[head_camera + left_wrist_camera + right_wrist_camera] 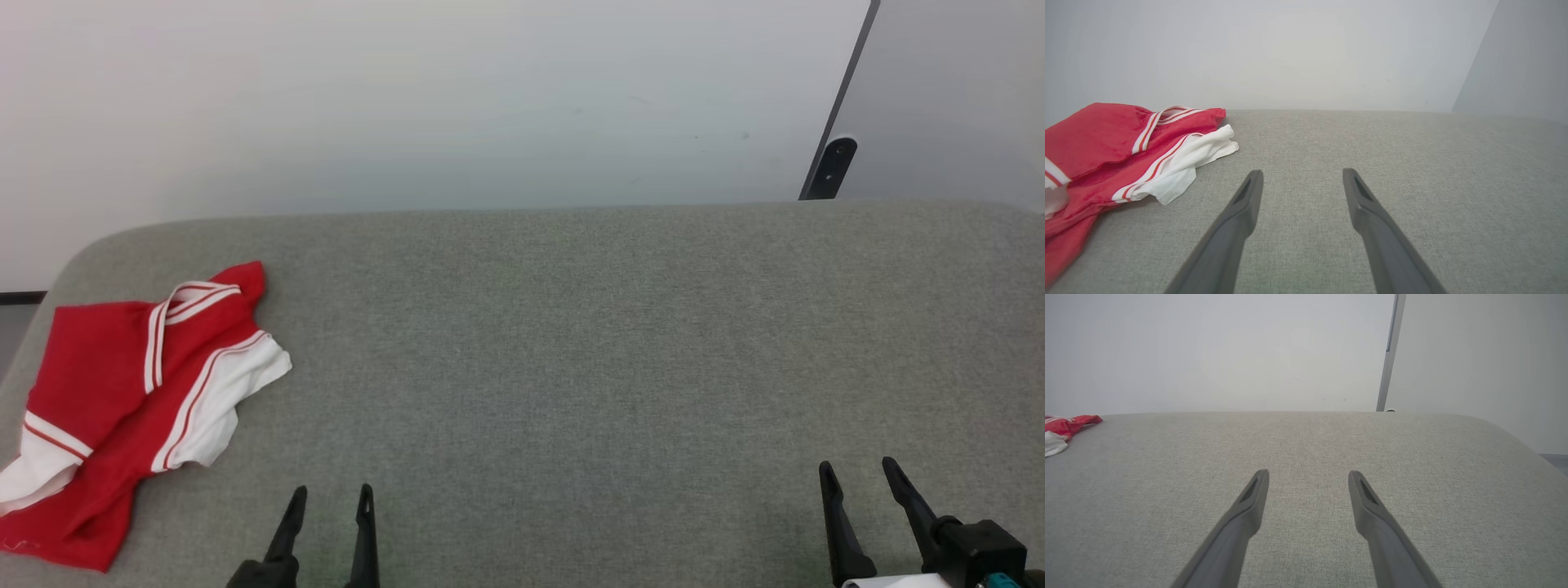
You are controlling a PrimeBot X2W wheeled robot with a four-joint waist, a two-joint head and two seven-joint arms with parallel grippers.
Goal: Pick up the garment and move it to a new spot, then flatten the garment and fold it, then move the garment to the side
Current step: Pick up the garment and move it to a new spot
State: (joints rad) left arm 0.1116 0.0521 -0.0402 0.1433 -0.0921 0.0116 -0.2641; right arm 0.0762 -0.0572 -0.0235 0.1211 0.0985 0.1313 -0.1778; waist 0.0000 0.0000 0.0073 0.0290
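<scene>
Both sets of fingers were spread wide with nothing in them. The left fingers (287, 527) sat at the lower left of the head view and the right fingers (834, 514) at the lower right, both over bare grey desk (571, 343).

The jersey (122, 367) lay crumpled at the far left of the frame, right by the desk's rounded corner. One white sleeve poked toward the middle, near the left fingers but not touching them. The left wrist view had the jersey (1098, 139) bunched up on its left side, and the right wrist view caught a corner of the jersey (1069, 422) at its far left.

To me this looked like step one, with the pickup not started. I'd guess the left arm needed to swing left, drop onto a thick fold near the collar or sleeve, pinch it and carry it to the open middle. The right fingers were well apart from it.
</scene>
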